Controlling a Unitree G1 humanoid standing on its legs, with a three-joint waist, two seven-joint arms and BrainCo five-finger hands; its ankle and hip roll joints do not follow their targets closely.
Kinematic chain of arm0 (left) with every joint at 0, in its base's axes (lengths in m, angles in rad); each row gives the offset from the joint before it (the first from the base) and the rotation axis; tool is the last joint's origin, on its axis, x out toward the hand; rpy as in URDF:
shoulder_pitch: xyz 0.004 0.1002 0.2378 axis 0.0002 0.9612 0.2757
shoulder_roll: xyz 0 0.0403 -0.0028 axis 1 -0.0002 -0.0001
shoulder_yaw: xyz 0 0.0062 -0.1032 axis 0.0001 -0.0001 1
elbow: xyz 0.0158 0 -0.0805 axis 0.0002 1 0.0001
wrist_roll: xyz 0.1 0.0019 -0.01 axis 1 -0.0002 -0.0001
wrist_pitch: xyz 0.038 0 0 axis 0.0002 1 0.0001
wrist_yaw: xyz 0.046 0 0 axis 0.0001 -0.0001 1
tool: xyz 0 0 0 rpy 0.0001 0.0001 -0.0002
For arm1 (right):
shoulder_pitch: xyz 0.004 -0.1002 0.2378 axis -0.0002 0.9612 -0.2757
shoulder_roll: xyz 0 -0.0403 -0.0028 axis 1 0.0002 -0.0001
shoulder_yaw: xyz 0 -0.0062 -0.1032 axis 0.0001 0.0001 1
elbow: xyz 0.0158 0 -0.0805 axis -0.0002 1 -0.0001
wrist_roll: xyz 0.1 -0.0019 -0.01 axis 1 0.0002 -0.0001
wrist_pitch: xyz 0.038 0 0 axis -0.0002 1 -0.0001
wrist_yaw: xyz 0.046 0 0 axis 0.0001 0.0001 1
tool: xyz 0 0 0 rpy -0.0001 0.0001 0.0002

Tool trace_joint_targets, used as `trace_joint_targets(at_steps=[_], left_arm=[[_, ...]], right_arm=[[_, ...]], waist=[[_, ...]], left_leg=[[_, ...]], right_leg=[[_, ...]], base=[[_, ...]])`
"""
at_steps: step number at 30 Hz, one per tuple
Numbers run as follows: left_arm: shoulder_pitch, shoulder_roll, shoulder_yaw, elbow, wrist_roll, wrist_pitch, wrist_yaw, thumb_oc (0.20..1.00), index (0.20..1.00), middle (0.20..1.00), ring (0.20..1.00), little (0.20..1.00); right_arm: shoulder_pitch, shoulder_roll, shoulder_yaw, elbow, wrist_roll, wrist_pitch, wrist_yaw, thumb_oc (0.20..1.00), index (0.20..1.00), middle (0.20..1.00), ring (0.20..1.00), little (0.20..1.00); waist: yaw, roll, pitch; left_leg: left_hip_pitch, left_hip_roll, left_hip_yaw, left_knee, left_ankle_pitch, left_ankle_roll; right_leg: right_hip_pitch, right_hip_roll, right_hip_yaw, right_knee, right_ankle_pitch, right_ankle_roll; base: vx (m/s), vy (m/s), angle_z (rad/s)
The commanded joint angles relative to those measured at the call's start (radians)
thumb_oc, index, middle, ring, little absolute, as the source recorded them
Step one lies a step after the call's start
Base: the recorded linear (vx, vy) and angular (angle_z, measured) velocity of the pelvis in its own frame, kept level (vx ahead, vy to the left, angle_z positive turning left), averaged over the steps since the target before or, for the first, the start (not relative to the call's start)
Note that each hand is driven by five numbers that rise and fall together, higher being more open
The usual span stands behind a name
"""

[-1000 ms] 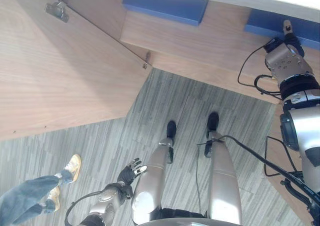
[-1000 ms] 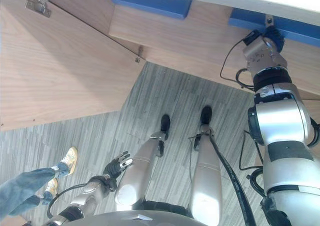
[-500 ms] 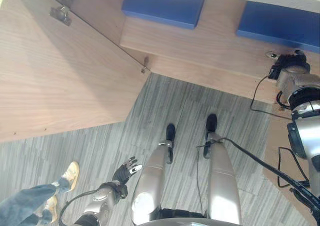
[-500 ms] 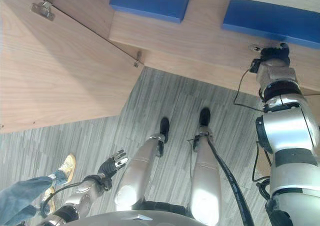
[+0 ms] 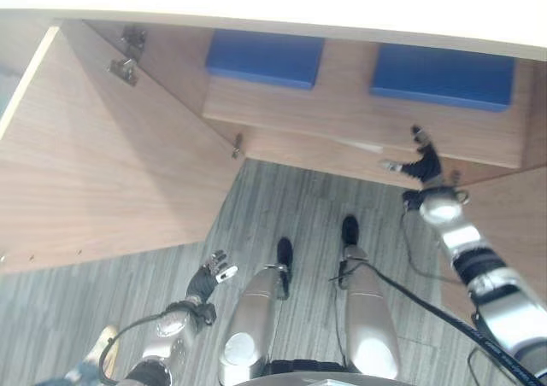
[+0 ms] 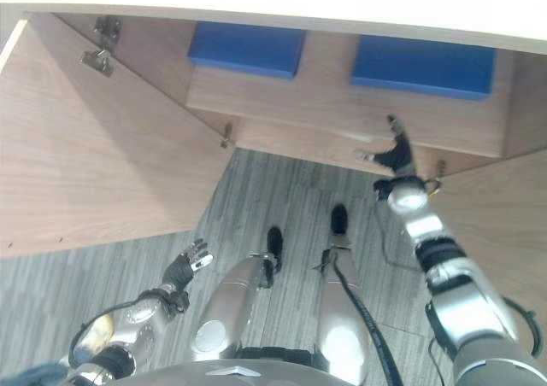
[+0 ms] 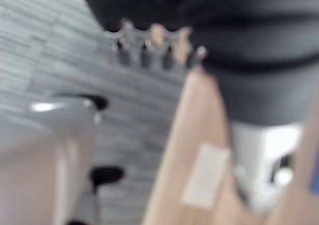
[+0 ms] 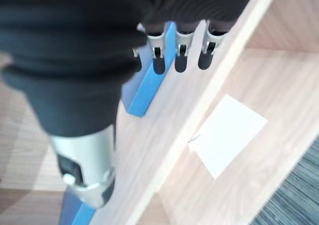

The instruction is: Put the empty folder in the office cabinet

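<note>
Two blue folders lie flat on the upper shelf of the open wooden cabinet (image 5: 342, 113): one on the left (image 5: 265, 59) and one on the right (image 5: 443, 76). My right hand (image 5: 419, 160) hangs in front of the shelf's edge, below the right folder (image 8: 149, 75) and apart from it. Its fingers (image 8: 182, 56) are straight and hold nothing. My left hand (image 5: 209, 275) is low at my side, relaxed and empty, well away from the cabinet.
The cabinet's left door (image 5: 94, 164) stands swung wide open, and the right door (image 5: 504, 224) is open beside my right arm. A white sheet (image 8: 229, 135) lies on the lower shelf. A person's shoe (image 5: 102, 342) shows at the lower left on the grey floor (image 5: 291, 198).
The camera has moved, bringing more of the cabinet into view. My right hand has drawn back from the right blue folder and moved out in front of the shelf's edge. The person's legs have shifted away.
</note>
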Motion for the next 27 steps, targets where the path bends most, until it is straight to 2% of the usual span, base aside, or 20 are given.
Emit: trace_joint_targets(at_steps=[1, 3, 5, 6, 7, 9, 12, 15, 16, 17, 21, 24, 26, 27], left_arm=[[0.072, 0.012, 0.029, 0.043, 0.054, -0.003, 0.027, 1.0, 1.0, 1.0, 1.0, 1.0], [0.076, -0.001, 0.039, 0.076, 0.075, -0.001, 0.027, 1.0, 1.0, 1.0, 1.0, 1.0], [0.081, -0.011, 0.049, 0.094, 0.074, 0.004, 0.016, 1.0, 1.0, 1.0, 1.0, 1.0], [0.085, -0.022, 0.065, 0.127, 0.096, 0.004, 0.003, 1.0, 1.0, 1.0, 1.0, 1.0], [0.089, -0.026, 0.07, 0.14, 0.103, 0.006, -0.005, 1.0, 1.0, 1.0, 1.0, 1.0], [0.091, -0.033, 0.082, 0.168, 0.128, 0.014, -0.011, 1.0, 1.0, 1.0, 1.0, 1.0], [0.101, -0.035, 0.094, 0.203, 0.144, 0.049, -0.014, 1.0, 1.0, 1.0, 1.0, 1.0], [0.106, -0.032, 0.103, 0.22, 0.159, 0.062, -0.016, 1.0, 1.0, 1.0, 1.0, 1.0], [0.109, -0.029, 0.101, 0.232, 0.163, 0.064, -0.016, 1.0, 1.0, 1.0, 1.0, 1.0], [0.112, -0.03, 0.1, 0.234, 0.169, 0.069, -0.019, 1.0, 1.0, 1.0, 1.0, 1.0], [0.117, -0.036, 0.098, 0.247, 0.159, 0.074, 0.004, 1.0, 1.0, 1.0, 1.0, 1.0], [0.101, -0.03, 0.114, 0.255, 0.103, 0.082, 0.031, 1.0, 1.0, 1.0, 1.0, 1.0], [0.091, -0.035, 0.125, 0.28, 0.064, 0.073, 0.039, 1.0, 1.0, 1.0, 1.0, 1.0], [0.09, -0.037, 0.128, 0.285, 0.059, 0.07, 0.04, 1.0, 1.0, 1.0, 1.0, 1.0]], right_arm=[[0.054, -0.04, -0.019, 0.027, -0.088, -0.077, -0.006, 1.0, 1.0, 1.0, 1.0, 1.0], [0.123, -0.023, -0.025, 0.035, -0.099, -0.083, -0.019, 1.0, 1.0, 1.0, 1.0, 1.0], [0.152, -0.012, -0.031, 0.043, -0.119, -0.086, -0.023, 1.0, 1.0, 1.0, 1.0, 1.0], [0.192, 0.01, -0.032, 0.059, -0.127, -0.093, -0.012, 1.0, 1.0, 1.0, 1.0, 1.0], [0.22, 0.024, -0.034, 0.063, -0.171, -0.114, -0.026, 1.0, 1.0, 1.0, 1.0, 1.0], [0.261, 0.038, -0.038, 0.065, -0.191, -0.115, -0.027, 1.0, 1.0, 1.0, 1.0, 1.0], [0.319, 0.053, -0.05, 0.086, -0.23, -0.124, 0.007, 1.0, 1.0, 1.0, 1.0, 1.0], [0.357, 0.061, -0.052, 0.086, -0.272, -0.139, -0.023, 1.0, 1.0, 1.0, 1.0, 1.0], [0.374, 0.071, -0.052, 0.092, -0.256, -0.134, -0.059, 1.0, 1.0, 1.0, 1.0, 1.0], [0.381, 0.075, -0.055, 0.094, -0.269, -0.137, -0.078, 1.0, 1.0, 1.0, 1.0, 1.0], [0.441, 0.086, -0.089, 0.079, -0.305, -0.165, -0.188, 1.0, 1.0, 1.0, 1.0, 1.0], [0.476, 0.102, -0.12, 0.068, -0.274, -0.202, -0.257, 1.0, 1.0, 1.0, 1.0, 1.0], [0.487, 0.124, -0.145, 0.073, -0.253, -0.22, -0.359, 1.0, 1.0, 1.0, 1.0, 1.0], [0.488, 0.129, -0.148, 0.076, -0.246, -0.218, -0.374, 1.0, 1.0, 1.0, 1.0, 1.0]], waist=[[-0.006, -0.038, -0.063], [-0.013, -0.058, -0.094], [-0.013, -0.061, -0.105], [-0.018, -0.075, -0.128], [-0.023, -0.081, -0.139], [-0.029, -0.09, -0.154], [-0.035, -0.105, -0.179], [-0.033, -0.114, -0.189], [-0.029, -0.118, -0.191], [-0.028, -0.115, -0.19], [-0.051, -0.099, -0.205], [-0.06, -0.072, -0.209], [-0.06, -0.05, -0.211], [-0.06, -0.047, -0.214]], left_leg=[[0.175, -0.02, 0.024, -0.008, -0.166, 0.013], [0.215, -0.033, 0.025, -0.04, -0.183, 0.019], [0.25, -0.034, 0.03, -0.061, -0.198, 0.024], [0.28, -0.045, 0.03, -0.091, -0.203, 0.031], [0.296, -0.047, 0.032, -0.101, -0.206, 0.036], [0.317, -0.052, 0.033, -0.115, -0.206, 0.045], [0.349, -0.055, 0.035, -0.159, -0.187, 0.054], [0.372, -0.05, 0.044, -0.205, -0.158, 0.053], [0.397, -0.037, 0.066, -0.243, -0.135, 0.048], [0.408, -0.028, 0.08, -0.254, -0.134, 0.047], [0.426, 0.005, 0.154, -0.339, -0.08, 0.047], [0.405, 0.041, 0.212, -0.384, -0.03, 0.053], [0.39, 0.065, 0.247, -0.405, -0.008, 0.059], [0.388, 0.068, 0.254, -0.409, -0.005, 0.06]], right_leg=[[0.093, 0.023, -0.01, -0.1, -0.055, 0.017], [0.11, 0.006, -0.015, -0.141, -0.019, 0.04], [0.133, 0.003, -0.021, -0.17, 0.0, 0.051], [0.145, -0.008, -0.028, -0.205, 0.024, 0.068], [0.155, -0.01, -0.03, -0.228, 0.036, 0.079], [0.165, -0.01, -0.032, -0.262, 0.054, 0.096], [0.177, 0.001, -0.048, -0.304, 0.072, 0.118], [0.183, 0.012, -0.084, -0.312, 0.081, 0.13], [0.184, 0.011, -0.133, -0.297, 0.086, 0.133], [0.187, 0.01, -0.149, -0.277, 0.085, 0.132], [0.207, -0.007, -0.154, -0.118, 0.057, 0.119], [0.252, -0.023, -0.161, -0.01, -0.013, 0.095], [0.31, -0.029, -0.17, 0.021, -0.087, 0.075], [0.323, -0.03, -0.173, 0.021, -0.101, 0.072]], base=[[-0.2, 0.178, -0.16], [-0.2, 0.175, -0.18], [-0.21, 0.157, -0.17], [-0.25, 0.164, -0.14], [-0.22, 0.141, -0.11], [-0.14, 0.082, -0.05], [-0.15, 0.071, -0.07], [-0.13, 0.032, -0.33], [-0.16, 0.039, -0.64], [-0.23, 0.075, -0.92], [-0.21, 0.074, -0.85], [-0.27, 0.029, -0.35], [-0.25, 0.022, -0.71], [-0.17, 0.011, -0.54]])
